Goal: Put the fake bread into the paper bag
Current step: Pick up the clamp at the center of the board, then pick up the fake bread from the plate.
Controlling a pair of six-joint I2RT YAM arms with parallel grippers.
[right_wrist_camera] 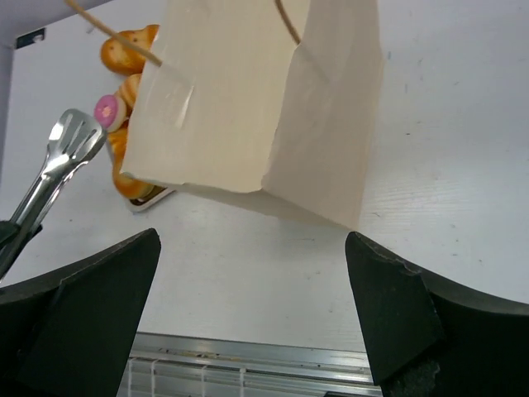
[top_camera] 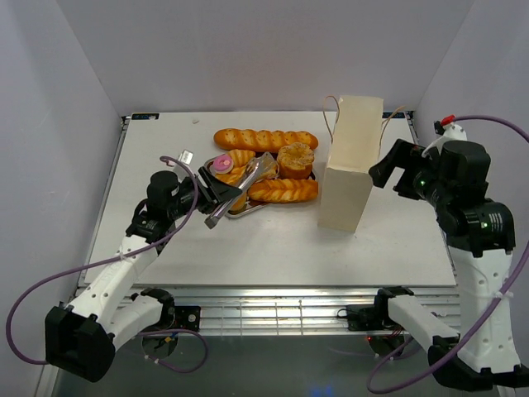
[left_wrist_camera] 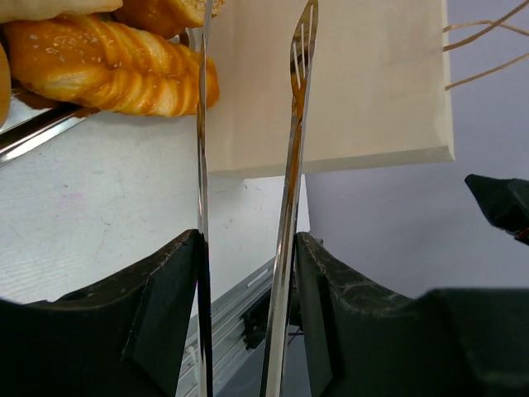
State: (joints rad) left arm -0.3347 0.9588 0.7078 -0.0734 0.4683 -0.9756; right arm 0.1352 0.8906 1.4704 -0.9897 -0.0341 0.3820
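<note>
white table (top_camera: 273,240). fake bread (top_camera: 264,139) piled on tray (top_camera: 248,210), tray mostly hidden. paper bag (top_camera: 351,165) stands just right of it, opening hard to make out. left gripper (top_camera: 216,192) clamped on tongs (top_camera: 244,184). right gripper (top_camera: 388,169) spread wide beside bag.

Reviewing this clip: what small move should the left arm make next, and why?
Probably ease the metal tongs forward and down to straddle the nearest twisted loaf. The left gripper grips the tongs, but their tips stand apart with nothing between them, and the loaf lies close by. The paper bag stands upright, with the right gripper open beside it.
</note>
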